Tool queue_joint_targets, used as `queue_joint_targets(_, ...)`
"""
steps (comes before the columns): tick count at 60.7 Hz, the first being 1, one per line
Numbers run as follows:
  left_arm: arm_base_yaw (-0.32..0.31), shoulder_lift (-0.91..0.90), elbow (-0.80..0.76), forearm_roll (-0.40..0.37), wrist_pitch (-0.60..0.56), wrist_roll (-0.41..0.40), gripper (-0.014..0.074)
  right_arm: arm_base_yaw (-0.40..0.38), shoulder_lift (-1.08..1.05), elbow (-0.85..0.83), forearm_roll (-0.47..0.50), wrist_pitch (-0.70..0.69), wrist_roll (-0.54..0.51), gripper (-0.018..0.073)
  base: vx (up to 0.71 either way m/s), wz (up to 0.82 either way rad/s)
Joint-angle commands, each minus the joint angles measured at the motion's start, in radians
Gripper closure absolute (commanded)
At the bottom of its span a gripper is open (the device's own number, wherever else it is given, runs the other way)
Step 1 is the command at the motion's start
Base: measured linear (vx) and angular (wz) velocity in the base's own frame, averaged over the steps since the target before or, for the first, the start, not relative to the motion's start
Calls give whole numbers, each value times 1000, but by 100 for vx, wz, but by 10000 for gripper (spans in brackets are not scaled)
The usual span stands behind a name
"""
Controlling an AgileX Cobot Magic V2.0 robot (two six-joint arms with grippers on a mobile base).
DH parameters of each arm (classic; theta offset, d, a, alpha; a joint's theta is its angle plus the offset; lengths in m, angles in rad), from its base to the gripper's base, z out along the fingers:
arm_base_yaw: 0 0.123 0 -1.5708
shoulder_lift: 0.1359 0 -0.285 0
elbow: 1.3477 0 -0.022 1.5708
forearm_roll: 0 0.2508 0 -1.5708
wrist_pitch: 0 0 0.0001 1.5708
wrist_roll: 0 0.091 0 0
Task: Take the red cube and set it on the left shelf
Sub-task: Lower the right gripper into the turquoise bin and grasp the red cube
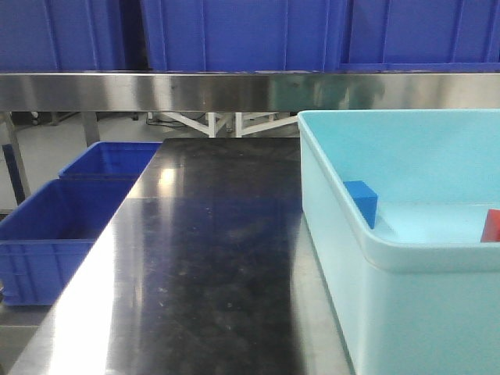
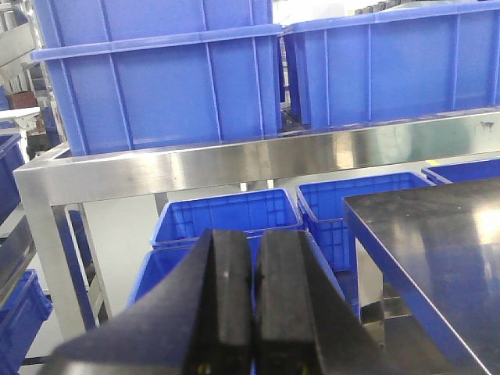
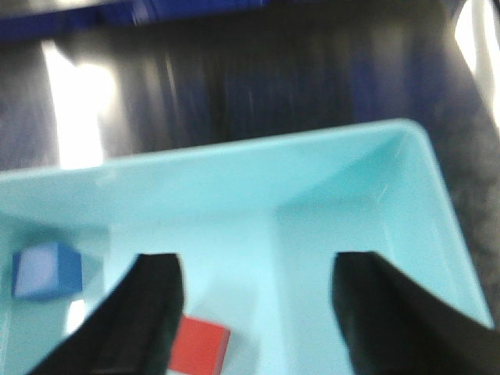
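Surface: a dark, glossy metal tabletop (image 1: pixel 219 250) with pale scuffs and streaks of reflected light; its near left edge shines bright.
Tub: a light teal rectangular plastic tub (image 1: pixel 422 312) sits on the right side of the tabletop, its long wall running along the dark centre strip.
Red cube: the small plain red cube (image 1: pixel 491 226) lies on the tub floor at the right border of the front view, partly cut off by it.
Blue cube: a small blue cube (image 1: pixel 361 201) rests inside the tub against its left wall, well apart from the red one.
Right gripper: the right gripper (image 3: pixel 258 281) hangs above the tub with its jaws spread wide and nothing between them; the red cube shows just beside one finger. This view is blurred.
Left gripper: the left gripper (image 2: pixel 252 305) is off the table's left side, black fingers pressed together, holding nothing.
Room: a stainless steel rack (image 1: pixel 234 90) crosses behind the table, carrying large blue plastic crates (image 1: pixel 234 31); more open blue bins (image 1: pixel 55 234) stand low at the table's left, over a pale floor.
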Motion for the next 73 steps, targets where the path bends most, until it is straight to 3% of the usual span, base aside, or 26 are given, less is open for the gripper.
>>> queue_joint_targets(1, -6, 8, 22, -4, -84, 2, 491, 21, 51, -77, 6, 52, -1, -54, 0, 0)
queue_joint_targets(28, -6, 8, 22, -4, -84, 2, 491, 209, 202, -87, 8, 93, 50, -54, 0, 0)
queue_joint_targets(73, -6, 8, 22, -4, -84, 2, 491, 221, 392, -79, 9, 106, 70, -54, 0, 0)
